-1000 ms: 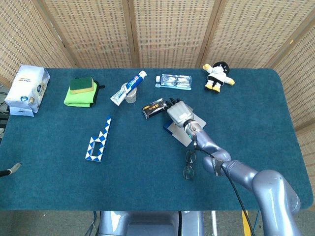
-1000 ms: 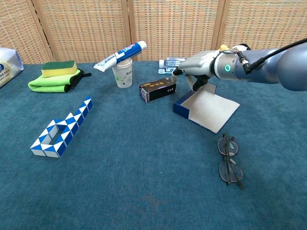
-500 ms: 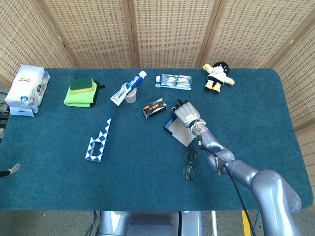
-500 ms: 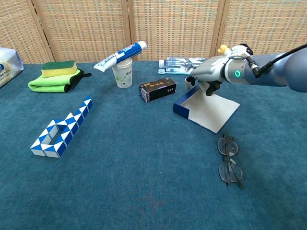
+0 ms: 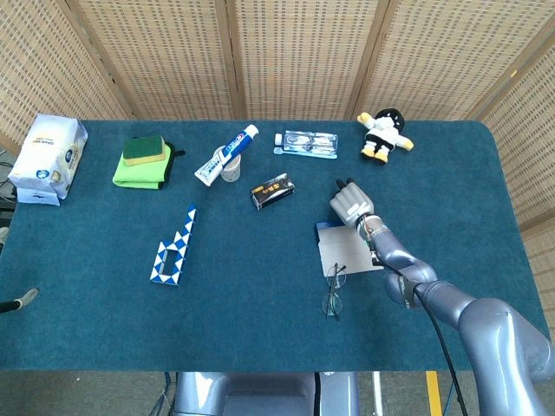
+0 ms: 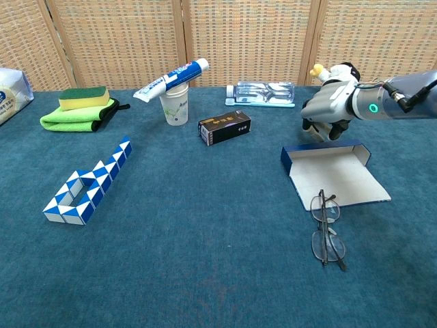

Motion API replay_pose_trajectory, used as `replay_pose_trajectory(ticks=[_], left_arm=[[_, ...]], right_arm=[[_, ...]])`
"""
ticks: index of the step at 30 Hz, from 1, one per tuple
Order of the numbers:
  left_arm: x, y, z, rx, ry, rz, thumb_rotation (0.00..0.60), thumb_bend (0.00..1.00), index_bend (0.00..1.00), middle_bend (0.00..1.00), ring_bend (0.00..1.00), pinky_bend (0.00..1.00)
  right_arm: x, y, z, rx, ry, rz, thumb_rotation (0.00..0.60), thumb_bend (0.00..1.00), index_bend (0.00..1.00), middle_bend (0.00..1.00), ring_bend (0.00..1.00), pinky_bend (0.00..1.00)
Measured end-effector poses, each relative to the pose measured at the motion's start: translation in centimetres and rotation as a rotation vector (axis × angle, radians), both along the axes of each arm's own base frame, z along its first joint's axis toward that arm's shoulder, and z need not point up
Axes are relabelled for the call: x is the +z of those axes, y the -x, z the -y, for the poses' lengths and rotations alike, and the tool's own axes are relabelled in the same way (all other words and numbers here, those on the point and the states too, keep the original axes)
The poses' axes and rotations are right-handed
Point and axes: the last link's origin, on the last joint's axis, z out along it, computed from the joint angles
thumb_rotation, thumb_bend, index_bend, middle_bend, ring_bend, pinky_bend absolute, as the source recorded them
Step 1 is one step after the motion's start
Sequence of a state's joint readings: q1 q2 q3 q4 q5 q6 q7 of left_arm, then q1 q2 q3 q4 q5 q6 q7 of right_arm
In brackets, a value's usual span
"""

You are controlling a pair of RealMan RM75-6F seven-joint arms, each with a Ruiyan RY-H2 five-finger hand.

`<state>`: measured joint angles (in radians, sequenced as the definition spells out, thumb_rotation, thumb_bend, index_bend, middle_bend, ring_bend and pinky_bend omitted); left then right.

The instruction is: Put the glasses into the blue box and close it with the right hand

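No legible writing; right robot hand (image 6: 328, 109) curled, empty, behind blue box (image 6: 334, 179); glasses (image 6: 326, 227) outside.

The right hand (image 6: 326, 109) hangs over the far edge of the opened blue box (image 6: 334, 176), and the glasses (image 6: 325, 227) lie touching the box's near edge with bare surface (image 6: 205, 273) around them on the near side. Behind the hand stand the plush toy (image 6: 333, 71) and a clear packet (image 6: 263, 93); a black carton (image 6: 224, 128) lies to its left. The cup (image 6: 177, 108) with toothpaste (image 6: 171, 79) and the snake puzzle (image 6: 89, 182) sit well apart, further left.
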<state>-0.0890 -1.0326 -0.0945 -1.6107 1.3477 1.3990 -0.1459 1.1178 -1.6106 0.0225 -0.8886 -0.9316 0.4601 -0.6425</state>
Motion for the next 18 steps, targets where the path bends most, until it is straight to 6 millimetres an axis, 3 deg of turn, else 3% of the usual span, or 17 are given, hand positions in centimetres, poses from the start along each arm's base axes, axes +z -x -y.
replay_pose_trajectory(ticks=[4,9,10,12,14,16,18], left_arm=[[0.0,0.0,0.0,0.001,0.000,0.002,0.600,0.00,0.00,0.00,0.00,0.00],[-0.1,-0.1,-0.1,-0.006,0.011,0.000,0.600,0.00,0.00,0.00,0.00,0.00],[-0.1,-0.1,-0.1,-0.006,0.014,0.000,0.600,0.00,0.00,0.00,0.00,0.00],[-0.3,-0.1,-0.2,-0.004,0.022,-0.001,0.600,0.00,0.00,0.00,0.00,0.00],[-0.3,-0.1,-0.2,-0.003,0.026,-0.002,0.600,0.00,0.00,0.00,0.00,0.00],[-0.3,-0.1,-0.2,-0.003,0.027,-0.001,0.600,0.00,0.00,0.00,0.00,0.00],[-0.3,-0.1,-0.2,-0.005,0.026,-0.001,0.600,0.00,0.00,0.00,0.00,0.00]], right_arm=[[0.3,0.6,-0.6,-0.025,-0.007,0.009,0.600,1.00,0.47,0.29,0.08,0.18],[1.1,0.7,-0.8,-0.023,0.025,0.037,0.600,0.98,0.37,0.13,0.07,0.19],[1.3,0.6,-0.8,-0.018,0.038,0.051,0.600,0.86,0.34,0.08,0.06,0.19],[2.0,0.2,-0.8,0.000,0.079,0.102,0.600,0.36,0.30,0.01,0.01,0.19],[2.9,-0.3,-1.0,0.031,0.126,0.168,0.600,0.07,0.27,0.00,0.00,0.19],[3.8,-0.7,-1.4,0.061,0.157,0.236,0.600,0.00,0.27,0.00,0.00,0.19],[4.8,-1.0,-2.1,0.086,0.170,0.321,0.600,0.00,0.27,0.00,0.00,0.19]])
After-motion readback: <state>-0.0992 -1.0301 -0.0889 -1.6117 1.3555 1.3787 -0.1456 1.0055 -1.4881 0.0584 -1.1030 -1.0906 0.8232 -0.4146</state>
